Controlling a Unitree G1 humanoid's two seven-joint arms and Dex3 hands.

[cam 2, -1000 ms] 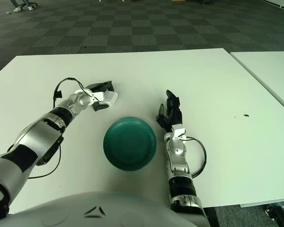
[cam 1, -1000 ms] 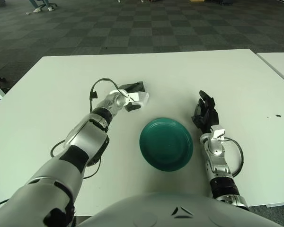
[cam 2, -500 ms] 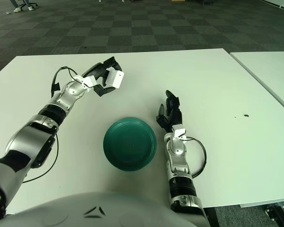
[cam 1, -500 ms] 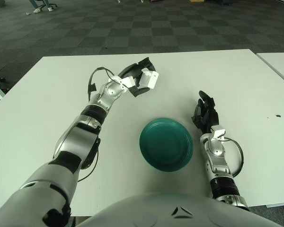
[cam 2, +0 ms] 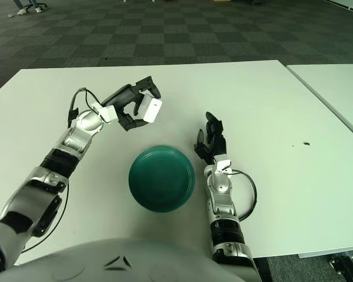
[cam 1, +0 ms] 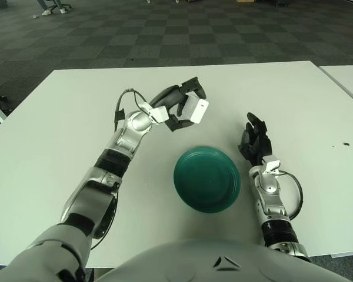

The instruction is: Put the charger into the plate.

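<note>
The left robot hand [cam 1: 179,108] is pinching the small white block charger [cam 1: 195,110] in the air at upper centre, beyond the round dark green plate [cam 1: 206,178]. It should lower before letting go. The right robot hand [cam 1: 256,141] is spreading its fingers just right of the plate.

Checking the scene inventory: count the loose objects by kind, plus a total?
White block-shaped charger, held in the left hand above the table: 1
Round dark green plate, left of the idle right hand: 1
Total: 2
</note>
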